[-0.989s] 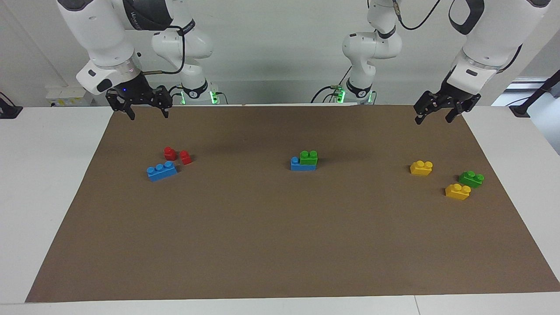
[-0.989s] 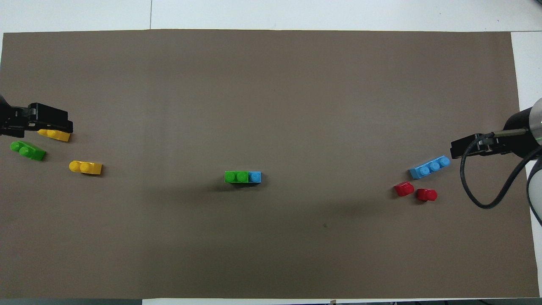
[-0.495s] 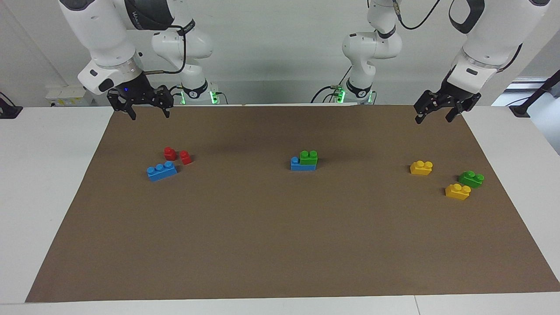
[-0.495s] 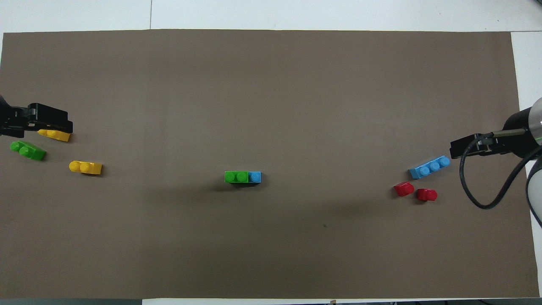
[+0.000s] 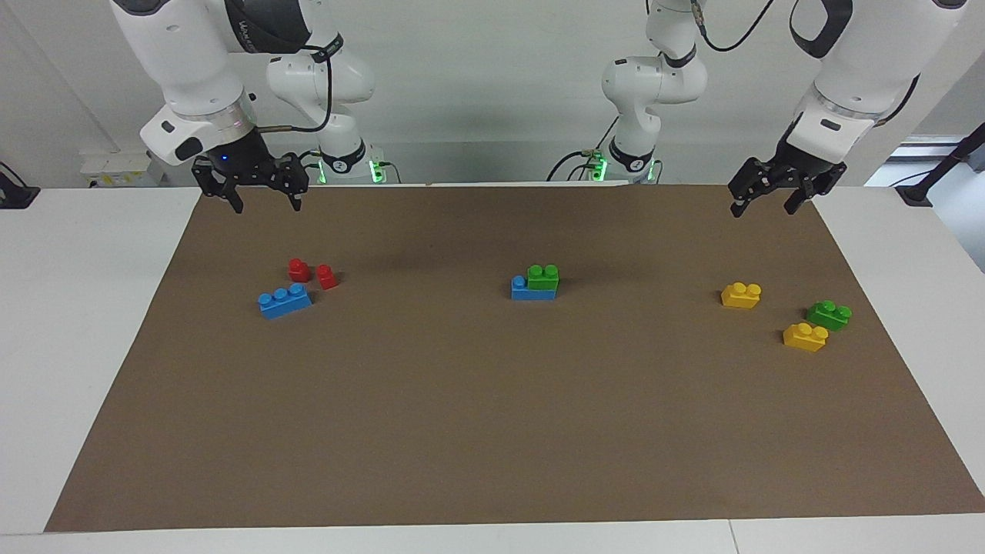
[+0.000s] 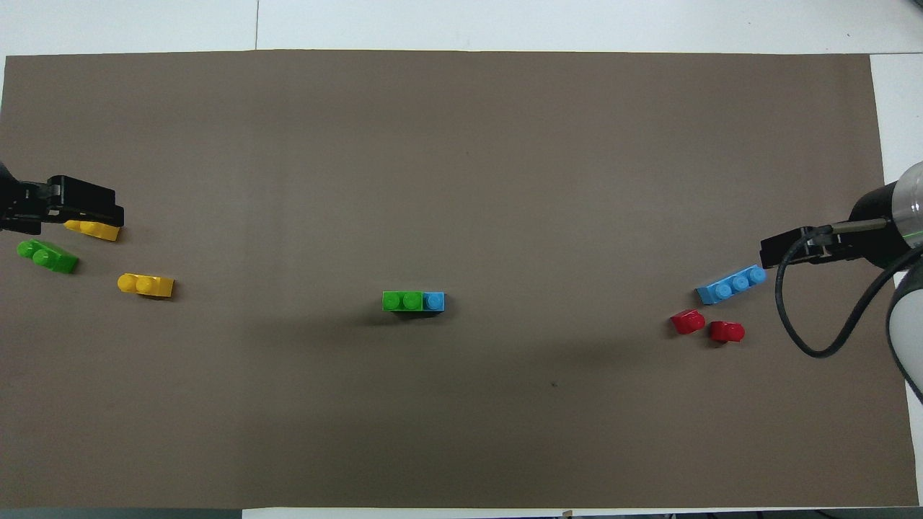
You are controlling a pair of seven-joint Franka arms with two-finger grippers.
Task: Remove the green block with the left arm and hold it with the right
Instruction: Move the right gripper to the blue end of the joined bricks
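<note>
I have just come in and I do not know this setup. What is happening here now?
Nothing is held. A green block sits stacked on a blue brick mid-mat. The left gripper hangs open over the mat, at its own end. The right gripper hangs open likewise at its end. Other loose bricks lie at both ends.

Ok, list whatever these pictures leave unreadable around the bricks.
1. Overhead view: small yellow two-stud plastic brick at the left arm's end, partly covered by the left arm's raised jaws.
2. Both views: the studs of the long blue plastic brick beneath the bright green two-stud plastic block, which hides them.
</note>
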